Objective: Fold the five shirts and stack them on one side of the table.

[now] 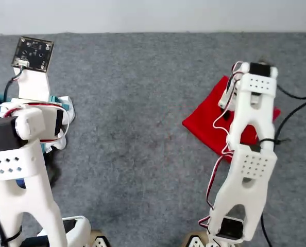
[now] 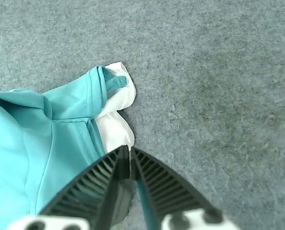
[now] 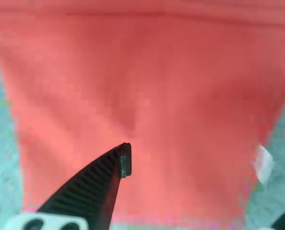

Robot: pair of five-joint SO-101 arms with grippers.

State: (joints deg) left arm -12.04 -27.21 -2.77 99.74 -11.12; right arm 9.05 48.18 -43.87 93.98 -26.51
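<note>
Grey carpeted table (image 1: 142, 128), left gripper (image 2: 130, 162) clenched beside teal shirt (image 2: 37, 148), right gripper (image 3: 205, 191) released above red shirt (image 3: 157, 72).

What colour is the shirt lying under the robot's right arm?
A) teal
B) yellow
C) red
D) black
C: the shirt spread on the grey table under the right arm is red, and the right wrist view looks down on the same red cloth.
</note>
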